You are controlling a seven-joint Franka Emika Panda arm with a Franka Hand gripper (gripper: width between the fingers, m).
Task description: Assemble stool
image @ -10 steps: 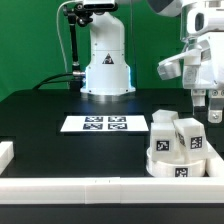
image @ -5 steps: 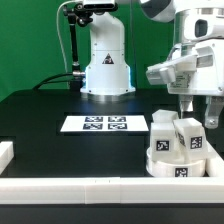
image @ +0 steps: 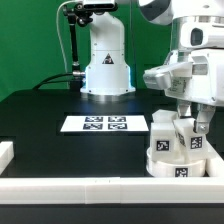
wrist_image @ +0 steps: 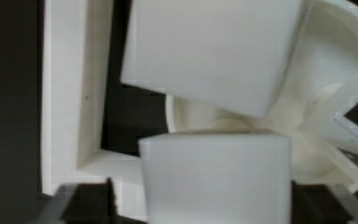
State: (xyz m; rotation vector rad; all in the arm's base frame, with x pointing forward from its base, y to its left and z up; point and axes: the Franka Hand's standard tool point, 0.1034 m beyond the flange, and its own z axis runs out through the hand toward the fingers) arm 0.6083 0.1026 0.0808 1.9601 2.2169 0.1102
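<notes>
The white stool parts stand bunched at the exterior view's right front. The round seat [image: 168, 168] lies low, with blocky tagged legs [image: 161, 143] on or against it. My gripper [image: 194, 122] hangs right over the rightmost leg [image: 193, 141], fingers pointing down on either side of its top. In the wrist view a white leg [wrist_image: 211, 170] fills the space between the dark fingers [wrist_image: 73, 205]. The gripper [wrist_image: 194, 208] is open. Another white leg [wrist_image: 202, 50] lies beyond it.
The marker board [image: 95, 124] lies flat mid-table. White border rails run along the front [image: 90, 190] and the exterior view's left [image: 5, 152]; a rail also shows in the wrist view [wrist_image: 73, 90]. The robot base [image: 106, 65] stands at the back.
My gripper has moved toward the exterior view's left and down, from beside the parts to right over the rightmost leg. The stool parts have not moved.
</notes>
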